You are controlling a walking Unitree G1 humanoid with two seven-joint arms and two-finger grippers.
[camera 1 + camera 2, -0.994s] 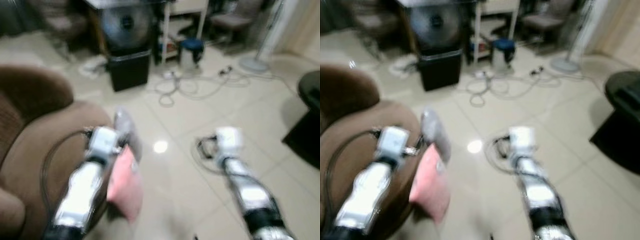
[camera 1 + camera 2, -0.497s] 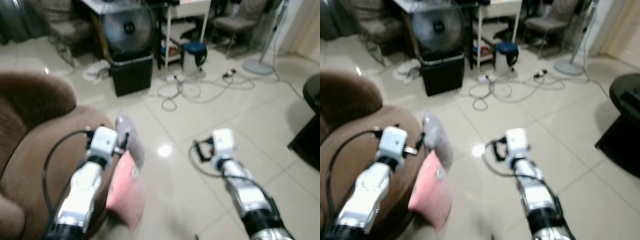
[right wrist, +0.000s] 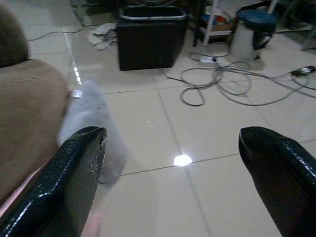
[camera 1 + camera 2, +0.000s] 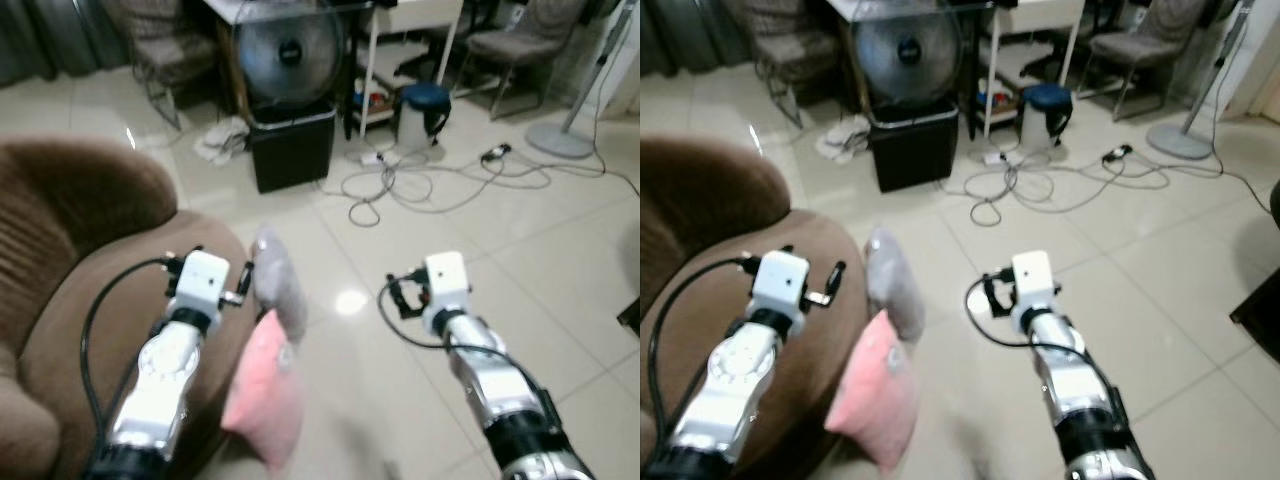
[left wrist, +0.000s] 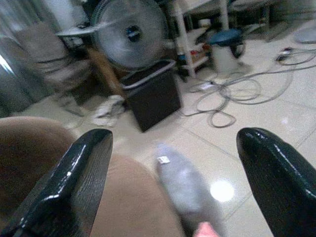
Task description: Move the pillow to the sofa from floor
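Note:
A pink pillow (image 4: 265, 400) stands on the floor, leaning against the front of the brown sofa (image 4: 70, 260). A grey pillow (image 4: 278, 283) leans on the sofa just beyond it. My left gripper (image 5: 175, 143) is open and empty, held above the sofa's edge beside the grey pillow (image 5: 182, 185). My right gripper (image 3: 173, 140) is open and empty too, out over the tiled floor to the right of both pillows. The grey pillow (image 3: 91, 123) and the sofa's edge (image 3: 29, 108) lie to the left of it.
Farther back stand a black bin (image 4: 292, 145) under a round fan (image 4: 288, 50), a white shelf unit and a blue-topped bucket (image 4: 422, 108). Loose cables (image 4: 430, 180) sprawl on the tiles. A fan base (image 4: 560, 140) and chairs stand at the back right.
The camera has turned, so the whole scene has slid to the right and sharpened. Both arms hold about the same pose, and the pillows have not moved.

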